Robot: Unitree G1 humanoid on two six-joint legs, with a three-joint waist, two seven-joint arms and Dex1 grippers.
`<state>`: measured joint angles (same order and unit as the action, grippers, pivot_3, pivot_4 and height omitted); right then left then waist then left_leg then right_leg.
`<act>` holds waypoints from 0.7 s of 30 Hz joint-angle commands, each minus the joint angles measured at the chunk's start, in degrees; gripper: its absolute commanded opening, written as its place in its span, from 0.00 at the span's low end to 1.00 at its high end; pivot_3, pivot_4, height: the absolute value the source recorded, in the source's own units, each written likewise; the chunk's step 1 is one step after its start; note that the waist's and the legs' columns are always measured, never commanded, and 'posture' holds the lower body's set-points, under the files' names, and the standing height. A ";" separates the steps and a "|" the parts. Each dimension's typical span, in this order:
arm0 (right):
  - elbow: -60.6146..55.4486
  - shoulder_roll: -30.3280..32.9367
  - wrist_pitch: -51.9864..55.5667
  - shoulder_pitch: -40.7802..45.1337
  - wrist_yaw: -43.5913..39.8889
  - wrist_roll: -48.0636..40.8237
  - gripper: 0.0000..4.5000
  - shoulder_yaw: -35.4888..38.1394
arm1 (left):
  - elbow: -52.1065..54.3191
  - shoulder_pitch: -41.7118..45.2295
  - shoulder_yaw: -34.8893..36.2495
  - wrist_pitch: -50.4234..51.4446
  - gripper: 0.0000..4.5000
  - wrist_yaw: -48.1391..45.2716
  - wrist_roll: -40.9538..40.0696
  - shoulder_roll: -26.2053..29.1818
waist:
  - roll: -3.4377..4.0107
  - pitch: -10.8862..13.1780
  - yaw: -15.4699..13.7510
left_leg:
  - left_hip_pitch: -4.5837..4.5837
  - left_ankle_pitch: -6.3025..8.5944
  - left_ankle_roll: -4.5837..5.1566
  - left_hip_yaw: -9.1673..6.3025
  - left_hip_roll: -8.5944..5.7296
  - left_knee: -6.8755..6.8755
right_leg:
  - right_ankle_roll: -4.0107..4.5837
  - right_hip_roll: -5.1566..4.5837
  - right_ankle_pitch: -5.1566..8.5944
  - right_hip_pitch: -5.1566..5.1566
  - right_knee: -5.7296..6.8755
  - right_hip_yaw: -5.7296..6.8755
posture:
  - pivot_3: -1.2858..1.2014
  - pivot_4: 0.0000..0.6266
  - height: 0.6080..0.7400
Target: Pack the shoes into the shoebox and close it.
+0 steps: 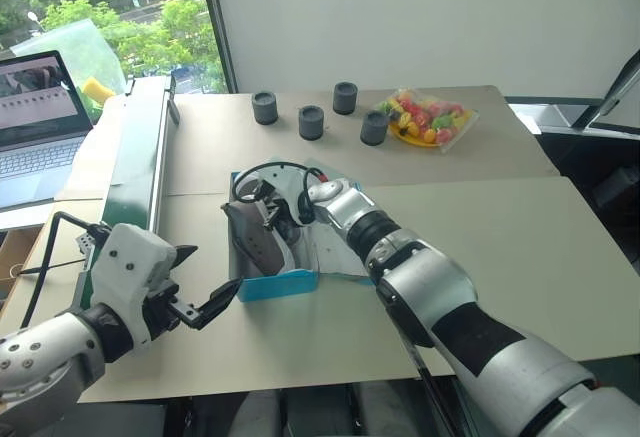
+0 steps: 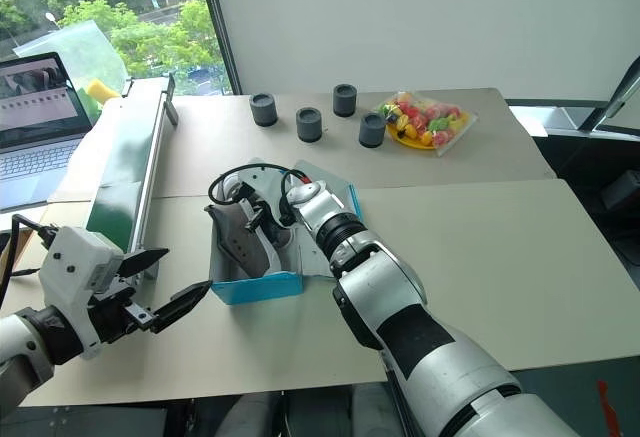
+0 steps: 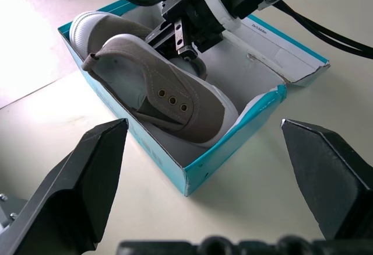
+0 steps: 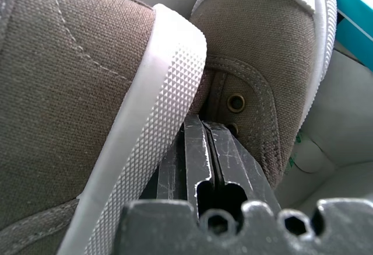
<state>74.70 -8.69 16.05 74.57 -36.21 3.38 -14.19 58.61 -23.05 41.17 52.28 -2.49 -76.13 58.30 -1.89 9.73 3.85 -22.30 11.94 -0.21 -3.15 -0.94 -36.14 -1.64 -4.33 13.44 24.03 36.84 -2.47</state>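
The turquoise shoebox (image 1: 278, 285) stands open mid-table, its lid flap (image 3: 280, 45) lying flat on the right side. Both grey shoes are inside: one shoe (image 3: 175, 100) leans on its side along the left wall, the other shoe (image 3: 96, 24) lies to the right of it. My right gripper (image 1: 275, 219) reaches down into the box, shut, its fingertips (image 4: 195, 129) wedged between one shoe's ribbed sole (image 4: 151, 109) and the other's eyelet edge (image 4: 236, 102), with nothing between them. My left gripper (image 1: 215, 269) hovers open just off the box's front left corner, pointing at it without touching.
A green-and-silver conveyor (image 1: 135, 157) runs along the left, with a laptop (image 1: 35, 117) beyond it. Several dark cylinders (image 1: 311, 122) and a plate of toy fruit (image 1: 425, 119) stand at the back. A black cable loops over the box's far end.
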 commanded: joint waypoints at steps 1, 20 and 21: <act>2.44 -18.17 2.64 -5.50 -1.90 1.87 0.01 -1.76 | 1.39 -0.95 2.23 -2.81 1.00 2.57 -3.53 1.83 | 0.01 0.00 -0.02 | 0.00 0.00 0.00 0.00 0.00 0.00 | 0.00 0.00 0.00 0.00 0.00 0.00 | 0.52 0.24 1.00; -7.03 -11.21 12.39 -10.88 -13.43 0.86 0.01 -5.23 | -1.32 5.73 -6.28 -5.27 1.00 3.89 1.13 2.88 | 0.00 -0.02 0.10 | 0.04 0.00 0.00 0.19 -0.01 0.04 | 0.01 0.04 0.02 -0.03 -0.02 0.01 | 0.52 0.24 1.00; -8.69 -10.24 13.46 -10.80 -13.36 0.23 0.01 -4.84 | -1.52 6.08 -6.63 -5.23 1.00 3.61 1.60 2.80 | -0.01 -0.02 0.13 | 0.04 0.00 0.00 0.18 -0.01 0.04 | 0.01 0.04 0.02 -0.02 -0.01 0.00 | 0.52 0.24 1.00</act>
<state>66.80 -8.53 25.75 73.50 -47.74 5.54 -19.21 57.39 -17.79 34.69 48.45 1.77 -75.90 60.85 -1.90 9.71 3.98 -22.27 11.94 -0.21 -2.97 -0.95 -36.09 -1.63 -4.29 13.46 24.02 36.83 -2.46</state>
